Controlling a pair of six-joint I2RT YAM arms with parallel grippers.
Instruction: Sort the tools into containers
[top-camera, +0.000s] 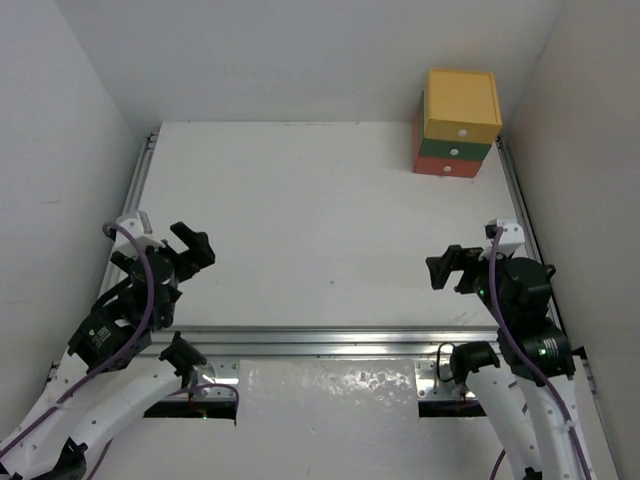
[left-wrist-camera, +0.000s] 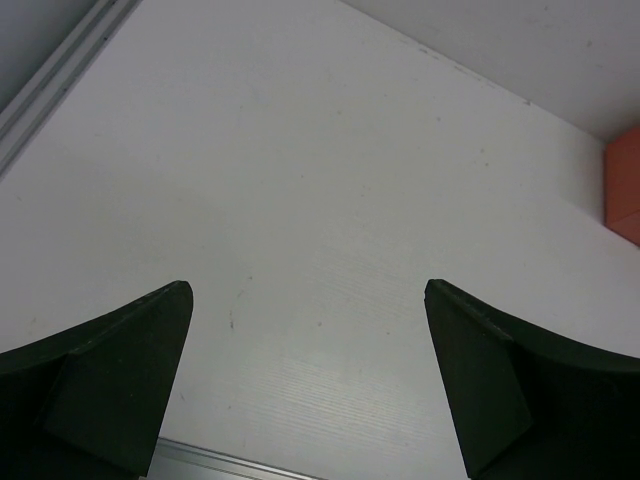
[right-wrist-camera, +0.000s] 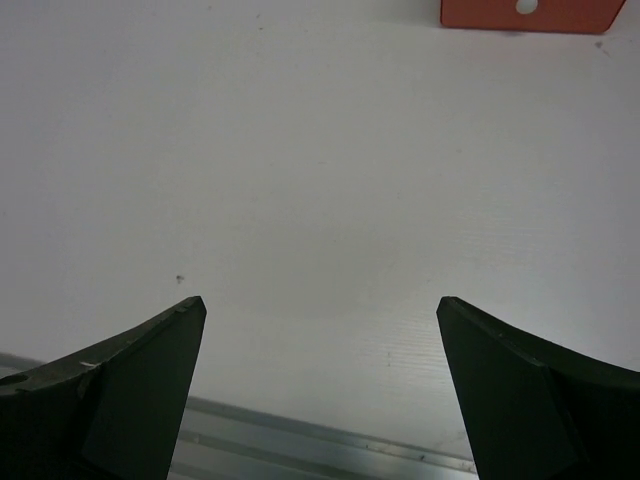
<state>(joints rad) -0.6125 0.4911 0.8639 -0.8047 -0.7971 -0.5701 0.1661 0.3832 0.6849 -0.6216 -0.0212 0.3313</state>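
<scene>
Top view. You have a matte white table (top-camera: 300, 210) edged with ribbed aluminium rail (top-camera: 330, 342); plain white walls (top-camera: 300, 50) close it in on three sides. The containers stand stacked in the far right corner: yellow drawer (top-camera: 462, 100) on top, green drawer (top-camera: 475, 150) in the middle, orange drawer (top-camera: 468, 167) at the bottom, on the table. All three are boxy and flat-faced. Each front carries a small round white knob (top-camera: 462, 132). The yellow one sits slightly askew on the two below. Left gripper (top-camera: 198, 246) is near the table's left edge and right gripper (top-camera: 440, 268) near its right edge. Both are black, at the near end and well apart from the stack, with jaws spread and nothing between them.

Left wrist. Two dark, wedge-shaped fingers (left-wrist-camera: 120, 380) stand wide apart over bare table with a fine linear grain and a few specks. A corner of the orange drawer shows at the right edge, with rail at upper left and along the bottom.

Right wrist. Same dark matte fingers (right-wrist-camera: 510, 390), set wide, holding nothing. The orange drawer's front and knob show at the top edge, ahead and to the right, far off.
</scene>
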